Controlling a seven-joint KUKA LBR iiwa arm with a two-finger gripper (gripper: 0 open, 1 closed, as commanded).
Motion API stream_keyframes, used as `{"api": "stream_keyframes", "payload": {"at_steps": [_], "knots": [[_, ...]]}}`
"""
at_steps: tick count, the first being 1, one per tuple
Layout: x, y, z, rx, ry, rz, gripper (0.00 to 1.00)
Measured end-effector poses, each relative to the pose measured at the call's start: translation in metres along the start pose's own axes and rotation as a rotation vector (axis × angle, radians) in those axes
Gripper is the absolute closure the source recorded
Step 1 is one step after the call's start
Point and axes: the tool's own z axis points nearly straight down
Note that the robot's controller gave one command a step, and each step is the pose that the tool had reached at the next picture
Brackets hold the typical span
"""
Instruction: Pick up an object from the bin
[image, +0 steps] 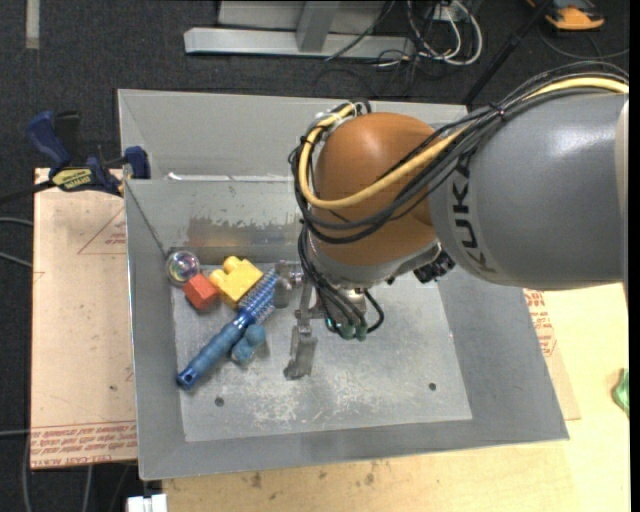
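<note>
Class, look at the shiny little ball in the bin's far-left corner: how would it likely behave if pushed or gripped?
The glassy ball is round, so a nudge would probably send it rolling, though the red block beside it may stop it. Its glossy surface suggests it could slip from a pinch. It looks hard, not squashy.

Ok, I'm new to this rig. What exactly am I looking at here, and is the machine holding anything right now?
One camera looks down on a grey metal bin from above, slightly from one side. The big grey shape is the robot arm, reaching in from the right, with an orange cover at its wrist. Below that hangs its gripper, over bare bin floor just right of a blue brush. The loose things sit together at the left: a clear ball, a red block, a yellow block, the brush, and a small blue-grey piece beside it. I see nothing held in the gripper.
</note>
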Motion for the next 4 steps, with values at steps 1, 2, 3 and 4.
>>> {"api": "stream_keyframes", "payload": {"at_steps": [1,2,3,4], "knots": [[-0.036,0.014,0.134,-0.002,-0.006,0.016,0.00],[-0.044,0.073,0.157,-0.002,-0.009,-0.275,0.00],[-0.045,0.072,0.157,-0.002,-0.009,-0.272,1.00],[-0.051,0.077,0.008,-0.002,-0.018,-0.266,1.00]]}}
